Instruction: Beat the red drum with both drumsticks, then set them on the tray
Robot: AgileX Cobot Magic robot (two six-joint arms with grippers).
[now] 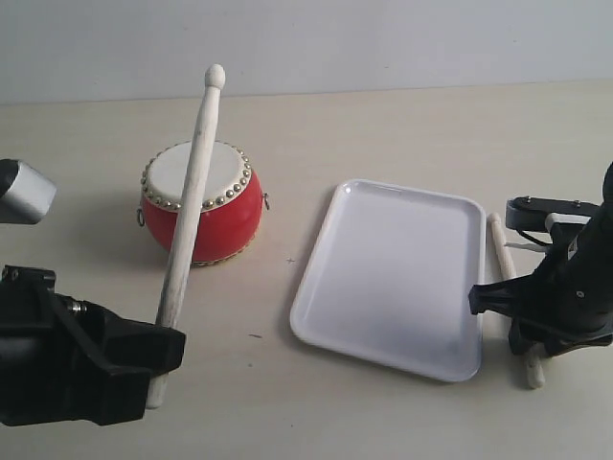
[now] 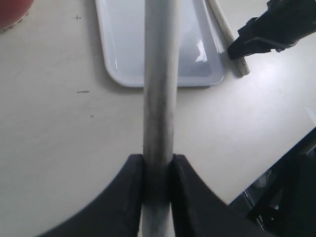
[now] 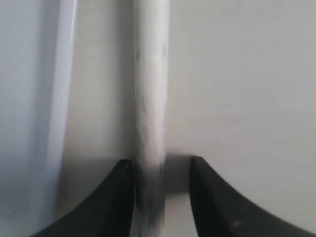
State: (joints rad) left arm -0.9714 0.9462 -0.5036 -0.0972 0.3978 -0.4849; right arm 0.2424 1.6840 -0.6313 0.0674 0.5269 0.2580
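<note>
The red drum [image 1: 206,216] with a cream skin stands on the table at the back left. My left gripper [image 1: 158,350] [image 2: 158,160] is shut on one drumstick [image 1: 192,192] [image 2: 160,74], which slants up with its tip high in the air. The white tray [image 1: 393,278] [image 2: 123,49] lies right of the drum, with nothing in it. The second drumstick [image 1: 502,251] [image 3: 150,98] lies flat on the table along the tray's right rim. My right gripper [image 1: 525,321] [image 3: 162,165] is low over it and open, with the stick against one finger and a gap at the other.
The table's far edge meets a pale wall behind the drum. In the left wrist view the right arm [image 2: 276,24] shows beside the tray, and a table edge [image 2: 256,182] with dark framework is near it.
</note>
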